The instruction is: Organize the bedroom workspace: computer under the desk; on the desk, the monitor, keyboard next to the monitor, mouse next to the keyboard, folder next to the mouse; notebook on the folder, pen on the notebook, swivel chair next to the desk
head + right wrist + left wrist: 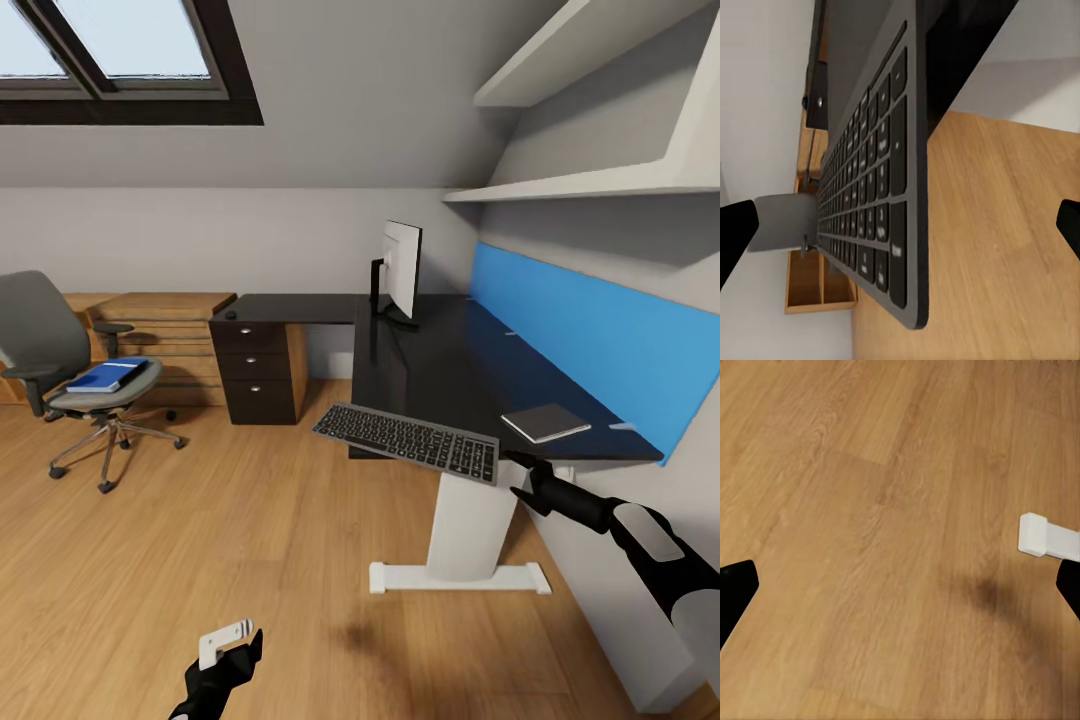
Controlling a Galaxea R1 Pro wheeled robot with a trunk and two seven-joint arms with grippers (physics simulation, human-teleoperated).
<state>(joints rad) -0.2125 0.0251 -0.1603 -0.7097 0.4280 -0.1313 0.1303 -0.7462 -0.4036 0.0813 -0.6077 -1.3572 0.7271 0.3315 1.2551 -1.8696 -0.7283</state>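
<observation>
The left gripper [232,648] hung low over the bare floor [200,540], its fingers spread apart and holding nothing. The right gripper [512,470] was extended toward the near end of the desk [440,350], level with the right-hand edge of the keyboard [408,440]. In the right wrist view, the keyboard [874,202] ran away between the two fingertips; whether the fingers were clamped on it could not be told. The keyboard sat tilted at the front corner of the desk, partly overhanging the edge, so its placement appeared unfinished and it was well apart from the monitor [400,268].

Just beyond it, the notebook [545,421] lay flat on the desk near the blue back panel [600,345]. A small pale object beside the panel may have been the pen; this could not be confirmed. Farther along, the monitor stood upright on the desk, so that step was judged complete.

Across the room, the swivel chair [45,340] stood well apart from the desk with the folder [108,375] on its seat. Judged outstanding: folder transfer, stacking, chair positioning.
</observation>
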